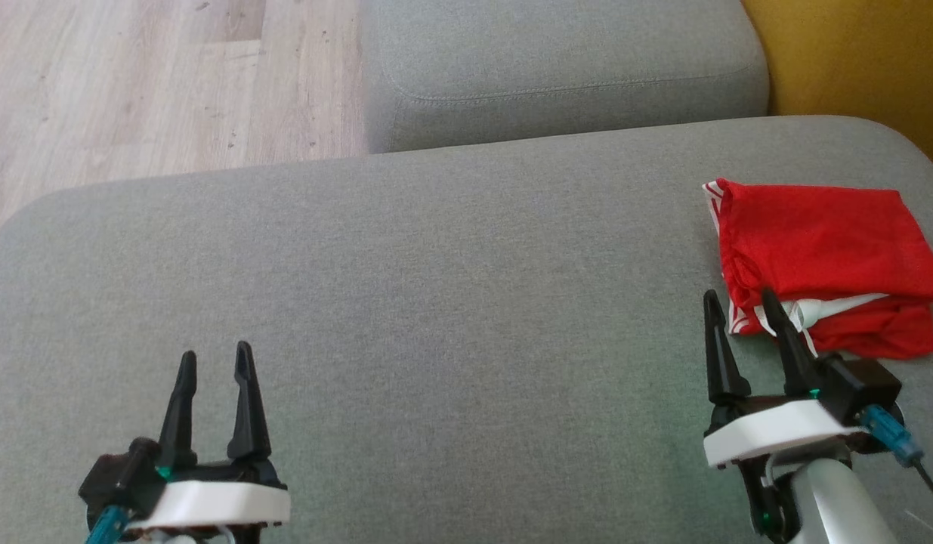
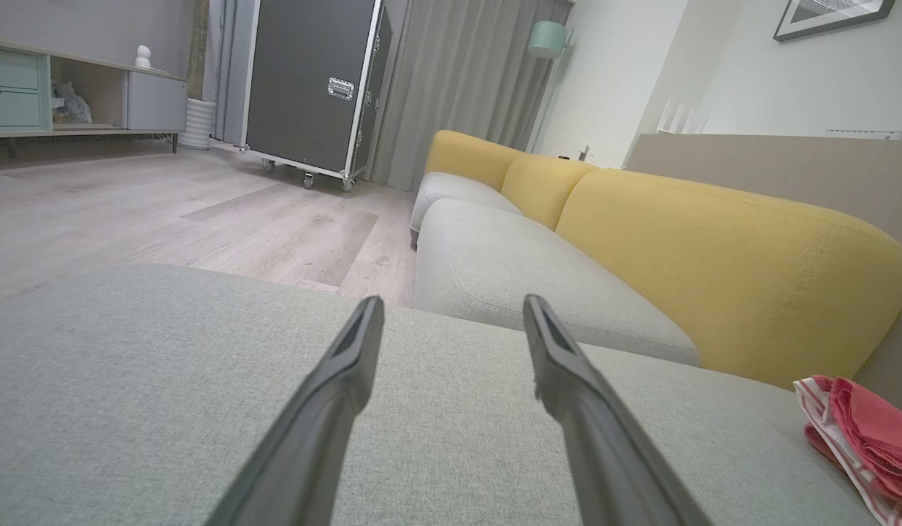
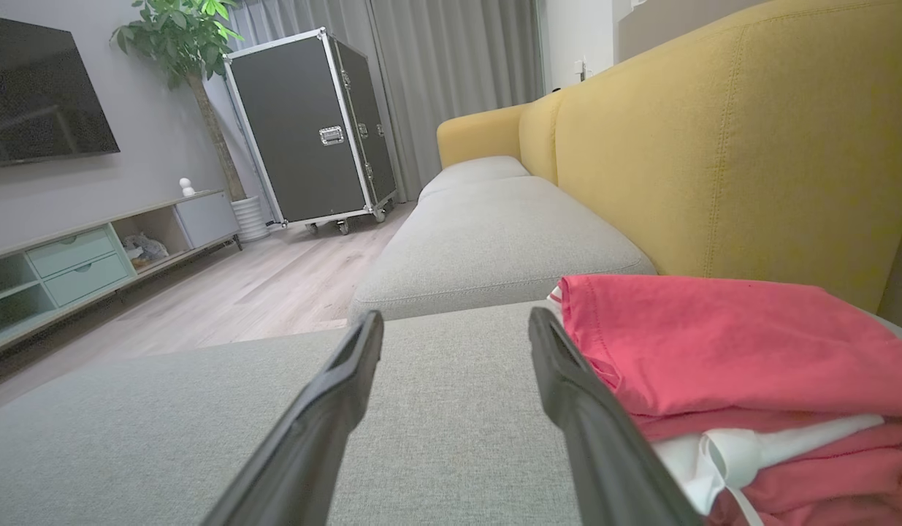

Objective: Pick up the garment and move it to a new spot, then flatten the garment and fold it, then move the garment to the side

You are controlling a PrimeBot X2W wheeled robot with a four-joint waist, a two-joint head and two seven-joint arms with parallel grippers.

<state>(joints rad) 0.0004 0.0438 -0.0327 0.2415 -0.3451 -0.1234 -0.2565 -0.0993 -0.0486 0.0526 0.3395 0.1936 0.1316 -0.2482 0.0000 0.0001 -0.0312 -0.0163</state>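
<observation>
**Folded and put aside, or ready to start?**

Lying near the right edge of the grey sofa seat: a red garment with white stripes, folded into a neat pile. Holding nothing. Left gripper fingers apart over bare seat, right gripper fingers apart too, just beside the pile's near corner. Probably the last step, and looks done. If not, calls for a short reach right and a pinch on the top fold. Hard to tell what the white strip is, and the pile's far side is cut off in the left wrist view.

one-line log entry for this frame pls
garment: red, folded, right end of grey cushion | left gripper: open, empty | right gripper: open, empty, at garment edge
</observation>
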